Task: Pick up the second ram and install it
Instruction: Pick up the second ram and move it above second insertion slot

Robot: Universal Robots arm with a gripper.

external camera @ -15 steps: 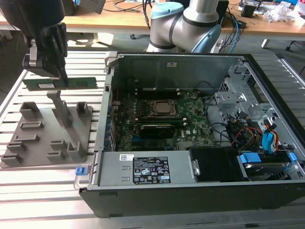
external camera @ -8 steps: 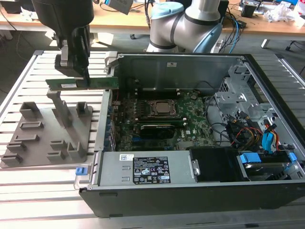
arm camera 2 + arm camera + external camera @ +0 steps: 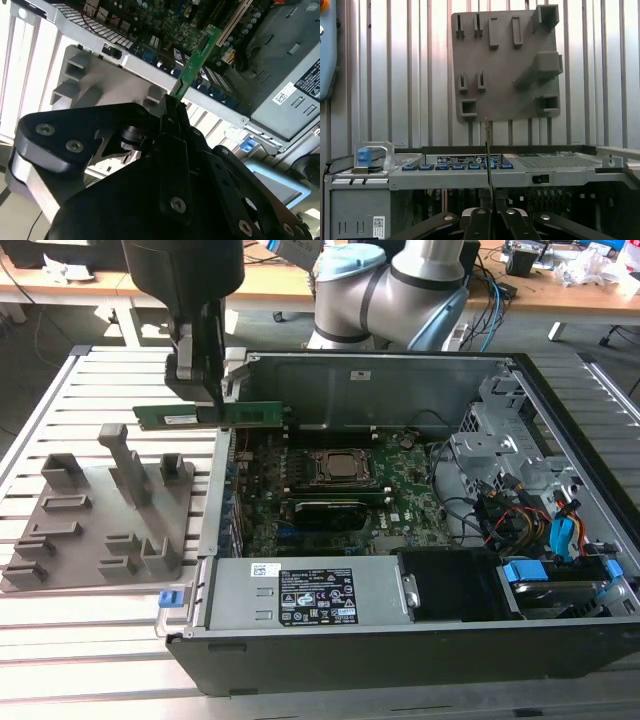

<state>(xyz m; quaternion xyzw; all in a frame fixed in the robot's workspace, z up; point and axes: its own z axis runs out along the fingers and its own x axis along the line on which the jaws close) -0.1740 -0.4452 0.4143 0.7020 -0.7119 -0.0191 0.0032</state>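
Case edge (image 3: pixel 222 480), approx: ram (image 3: pixel 252 413) in gripper (image 3: pixel 208 402)

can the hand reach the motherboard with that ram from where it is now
Probably yes. The hand holds the second ram above the open case's wall at the exterior view's left, and the motherboard lies uncovered inside.
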